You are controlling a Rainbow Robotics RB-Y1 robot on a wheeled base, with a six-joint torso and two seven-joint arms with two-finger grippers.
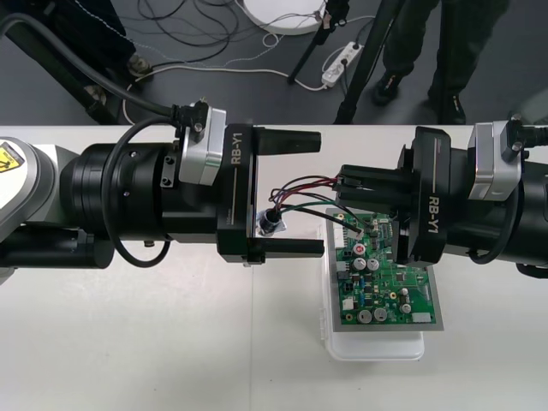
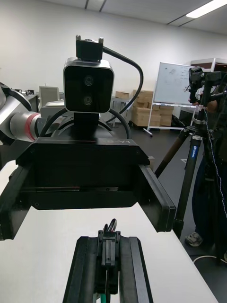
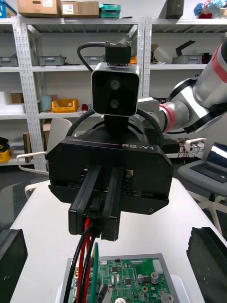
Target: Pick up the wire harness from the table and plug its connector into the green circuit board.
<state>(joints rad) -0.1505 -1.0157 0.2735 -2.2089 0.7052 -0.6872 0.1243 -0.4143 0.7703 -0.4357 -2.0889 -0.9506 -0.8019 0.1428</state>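
The left end effector (image 1: 321,195) reaches in over the worktop (image 1: 128,342) from the left with its fingers (image 1: 287,141) spread wide, one toward the far edge and one nearer, and nothing gripped between them. In its own wrist view they stand at the two bottom corners. The wire harness (image 1: 295,184) stretches across that gap. Its round metal socket (image 1: 271,221) sits inside the open fingers, just beside the nearer one and close to the palm; whether it rests on the worktop or hangs over it cannot be told. From the socket the thin wires (image 1: 301,205), red, black and green, run rightward out between the left fingertips to the right end effector (image 1: 344,181), which faces the left one tip to tip, the two apart. Its fingers (image 2: 130,270) are closed together on the small black plug (image 2: 109,248), with the wires leaving between them. The plug is held by the far left corner of the green circuit board (image 1: 390,282), raised clear of it and not seated in it. The board lies on its white base (image 1: 377,347), beneath and to the near side of the right end effector and to the right of the left one's nearer finger
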